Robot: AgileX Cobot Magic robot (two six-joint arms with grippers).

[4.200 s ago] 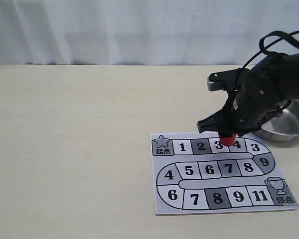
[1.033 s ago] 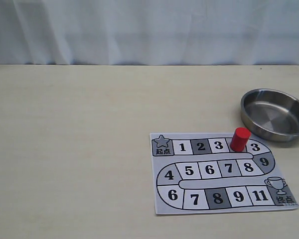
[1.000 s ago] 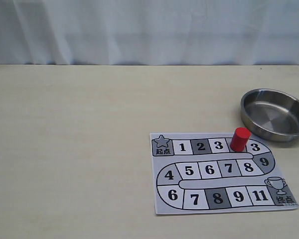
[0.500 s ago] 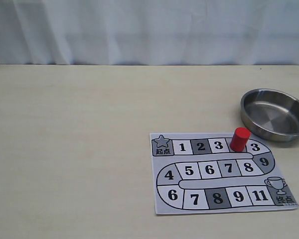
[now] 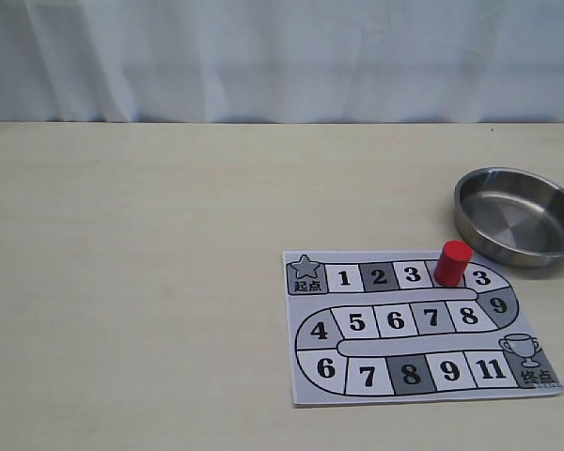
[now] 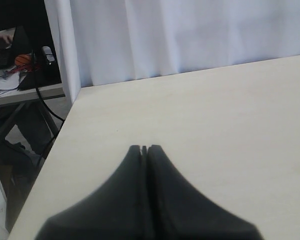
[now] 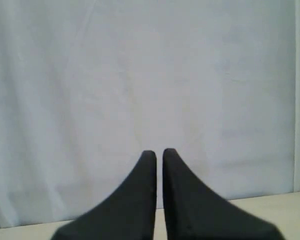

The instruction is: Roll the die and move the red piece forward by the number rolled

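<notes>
The red piece (image 5: 453, 262) stands on the paper board (image 5: 357, 376), between two 3s. The left tool (image 6: 144, 148) and the right tool (image 7: 159, 152) are pinched closed, holding nothing.

We see a shiny metal bowl (image 5: 522, 221), matt paper board (image 5: 418, 324) (printed), smooth red piece (image 5: 453, 263) and matt wood-grain table (image 5: 150, 263).

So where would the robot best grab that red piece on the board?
Probably from straight above, closing on the curved sides of the red piece near its top. It is a small cylinder standing upright on the board, and nothing touches its sides.
</notes>
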